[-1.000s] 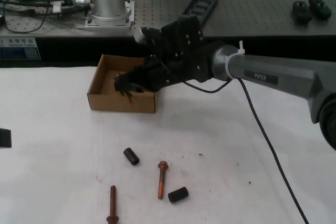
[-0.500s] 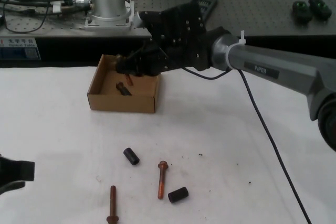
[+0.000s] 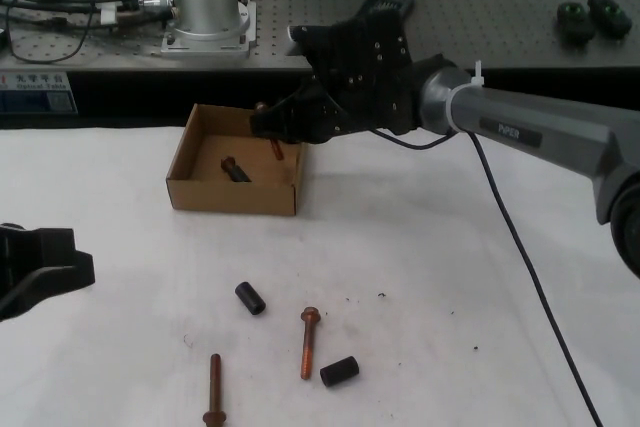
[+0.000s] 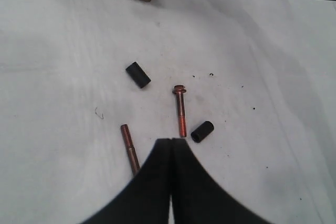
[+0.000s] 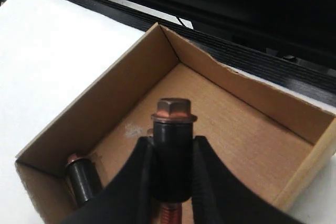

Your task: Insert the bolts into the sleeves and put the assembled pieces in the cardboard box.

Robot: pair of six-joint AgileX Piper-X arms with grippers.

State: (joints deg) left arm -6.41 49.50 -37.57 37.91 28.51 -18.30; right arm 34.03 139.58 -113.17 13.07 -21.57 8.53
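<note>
Box (image 3: 235, 195): sat upper left in the high view, one finished piece (image 3: 236, 169) lying inside
Right gripper (image 5: 172, 149): hung over the box's upper right corner, fingers pinching the sleeved bolt (image 5: 173, 129)
Left gripper (image 4: 171, 141): was at the left edge, fingers pressed together, empty
Sleeved bolt: likely stiff, light, slick; best held by the sleeve (image 5: 172, 177); long axis stood near upright, head up
</note>
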